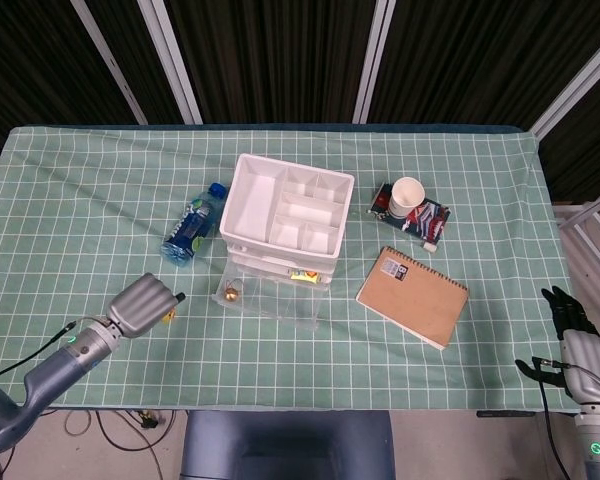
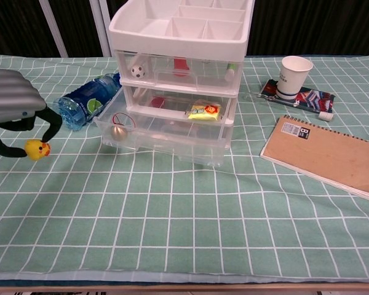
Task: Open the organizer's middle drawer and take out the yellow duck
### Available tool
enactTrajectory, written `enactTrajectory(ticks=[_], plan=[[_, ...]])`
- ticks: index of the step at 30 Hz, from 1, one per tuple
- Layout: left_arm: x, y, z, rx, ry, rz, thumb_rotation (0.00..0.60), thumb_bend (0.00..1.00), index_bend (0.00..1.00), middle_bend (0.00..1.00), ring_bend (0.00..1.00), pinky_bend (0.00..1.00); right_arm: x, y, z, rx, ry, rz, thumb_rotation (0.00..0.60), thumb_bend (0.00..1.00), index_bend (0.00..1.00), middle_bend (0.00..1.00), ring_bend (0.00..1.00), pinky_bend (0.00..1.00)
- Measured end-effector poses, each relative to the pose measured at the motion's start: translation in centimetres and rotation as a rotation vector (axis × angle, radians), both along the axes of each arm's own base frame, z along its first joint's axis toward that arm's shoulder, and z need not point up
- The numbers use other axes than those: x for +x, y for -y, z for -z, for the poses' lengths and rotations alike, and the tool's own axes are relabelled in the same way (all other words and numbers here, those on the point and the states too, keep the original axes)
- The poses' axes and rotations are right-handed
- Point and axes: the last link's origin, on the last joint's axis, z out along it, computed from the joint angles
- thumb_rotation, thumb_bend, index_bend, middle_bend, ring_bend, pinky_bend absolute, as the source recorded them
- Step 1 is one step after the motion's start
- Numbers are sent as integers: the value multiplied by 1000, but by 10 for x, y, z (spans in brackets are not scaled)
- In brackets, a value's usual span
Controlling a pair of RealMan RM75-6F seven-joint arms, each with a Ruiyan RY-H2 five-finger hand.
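The left hand [image 2: 15, 117] hangs low over the tabletop [image 2: 190, 233], its dark fingertips [image 2: 52, 128] curled down and pinching the yellow duck [image 2: 35, 149] between them. The duck sits under the palm, at or just above the checked cloth; I cannot tell whether it touches. From above, the hand [image 1: 143, 302] covers most of the toy and only a speck of yellow shows beside its knuckles.

Off to the hand's right stands the organizer [image 2: 181, 74], its middle drawer [image 2: 163, 132] pulled out toward the front, with a small round metal thing and a yellow packet lying inside. A blue bottle [image 2: 86, 101] lies on its side between the hand and the organizer, just beyond the fingertips. Well to the far side of the organizer are a paper cup [image 2: 295, 75] and a brown notebook [image 2: 323, 155].

The right hand [image 1: 570, 325] shows only at the table's near right corner, away from everything; its fingers look loosely apart with nothing in them.

The duck looks like a small hollow toy: very light, probably soft and squeezable, smooth enough to slip. Its round body is the sensible place to hold, from both sides, as now; the head and beak offer too little. A gentle pinch should do, and it would likely bounce or roll if dropped from any height.
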Motion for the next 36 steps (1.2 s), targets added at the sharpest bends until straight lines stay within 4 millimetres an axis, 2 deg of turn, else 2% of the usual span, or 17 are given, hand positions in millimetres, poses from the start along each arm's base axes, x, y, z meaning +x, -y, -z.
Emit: enactTrajectory(ticks=[14, 17, 20, 25, 30, 32, 36], plan=[[0, 12, 49, -37, -59, -45, 600, 265, 549, 1000, 1000, 1000, 0, 0, 0, 1, 9, 2, 600, 74, 0, 0, 0, 226], [0, 13, 54, -38, -66, -50, 600, 187, 493, 1000, 1000, 1000, 0, 0, 0, 1, 9, 2, 600, 75, 0, 0, 0, 226], [1, 14, 56, -36, -69, -49, 600, 101, 388, 1000, 1000, 1000, 0, 0, 0, 1, 7, 1, 600, 75, 0, 0, 0, 227], [4, 12, 52, -3, -50, -43, 600, 42, 312, 1000, 1000, 1000, 0, 0, 0, 2, 7, 1, 600, 75, 0, 0, 0, 227], [11, 8, 37, 81, 31, -44, 600, 24, 259, 993, 989, 1000, 0, -1, 0, 5, 3, -1, 600, 75, 0, 0, 0, 226], [14, 8, 27, 123, 79, -50, 600, 24, 236, 940, 940, 995, 0, -1, 0, 5, 2, -1, 600, 75, 0, 0, 0, 226], [17, 12, 7, 202, 180, -69, 600, 46, 202, 715, 770, 907, 0, -1, 0, 7, -6, -5, 600, 74, 0, 0, 0, 226]])
